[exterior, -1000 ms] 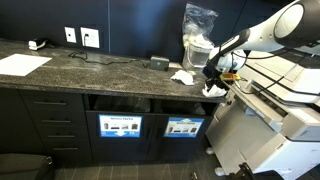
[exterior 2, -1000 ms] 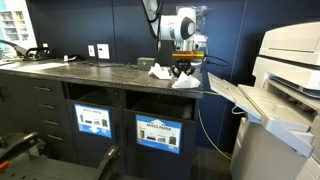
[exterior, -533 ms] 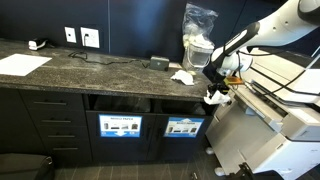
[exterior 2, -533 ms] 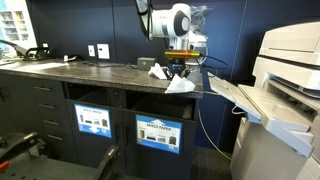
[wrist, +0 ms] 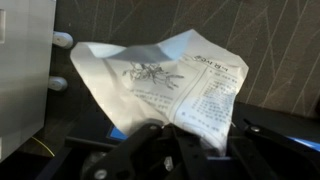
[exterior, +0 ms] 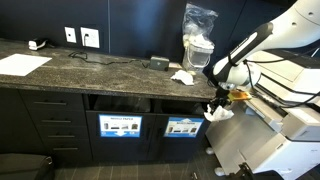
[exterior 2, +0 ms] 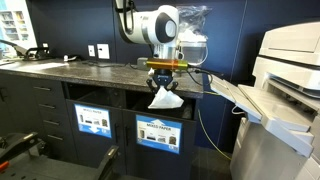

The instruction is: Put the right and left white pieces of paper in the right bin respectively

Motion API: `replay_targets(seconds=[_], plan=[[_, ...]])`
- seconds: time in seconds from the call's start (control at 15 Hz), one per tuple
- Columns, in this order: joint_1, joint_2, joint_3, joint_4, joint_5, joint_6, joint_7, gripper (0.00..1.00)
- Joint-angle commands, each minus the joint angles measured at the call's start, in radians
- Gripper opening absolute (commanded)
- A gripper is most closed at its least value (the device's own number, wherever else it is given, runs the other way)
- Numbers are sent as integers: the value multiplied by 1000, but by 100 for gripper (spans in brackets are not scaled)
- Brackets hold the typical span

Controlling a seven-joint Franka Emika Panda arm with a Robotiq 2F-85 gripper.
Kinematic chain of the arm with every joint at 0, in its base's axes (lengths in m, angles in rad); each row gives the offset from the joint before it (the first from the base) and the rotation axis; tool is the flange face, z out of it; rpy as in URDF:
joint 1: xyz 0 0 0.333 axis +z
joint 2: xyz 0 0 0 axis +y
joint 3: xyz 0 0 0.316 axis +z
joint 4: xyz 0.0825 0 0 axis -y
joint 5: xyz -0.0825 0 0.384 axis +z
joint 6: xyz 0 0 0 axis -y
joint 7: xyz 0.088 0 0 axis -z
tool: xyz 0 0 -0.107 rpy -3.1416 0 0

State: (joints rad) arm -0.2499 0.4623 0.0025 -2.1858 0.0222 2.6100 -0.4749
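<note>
My gripper (exterior: 221, 99) is shut on one white paper wad (exterior: 218, 113). It holds the wad past the counter's front edge, near the counter's end, at the height of the bin slots. In the other exterior view the gripper (exterior 2: 165, 73) holds the wad (exterior 2: 165, 98) just above the right bin's sign (exterior 2: 157, 133). The wrist view shows the printed, rumpled paper (wrist: 170, 75) between my fingers (wrist: 178, 150). The second white paper wad (exterior: 182, 76) lies on the counter. The right bin (exterior: 183, 127) sits in the cabinet below it.
A twin bin (exterior: 119, 126) is built in beside the right bin. A large printer (exterior: 290, 120) stands close past the counter's end. A clear plastic bag over cups (exterior: 198, 30), a small black object (exterior: 159, 63) and a flat white sheet (exterior: 22, 64) are on the counter.
My gripper carried the paper wad out over the front edge and lowered it in front of the cabinet. The other wad stayed put.
</note>
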Motion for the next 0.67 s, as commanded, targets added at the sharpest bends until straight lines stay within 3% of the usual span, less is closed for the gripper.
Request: replay_targets(seconds=[0.0, 0.4, 0.6], plan=[[-49, -116, 74, -254, 62, 201, -83, 17], [-213, -110, 318, -440, 179, 473, -180, 14], [-316, -65, 442, -458, 118, 562, -145, 17]])
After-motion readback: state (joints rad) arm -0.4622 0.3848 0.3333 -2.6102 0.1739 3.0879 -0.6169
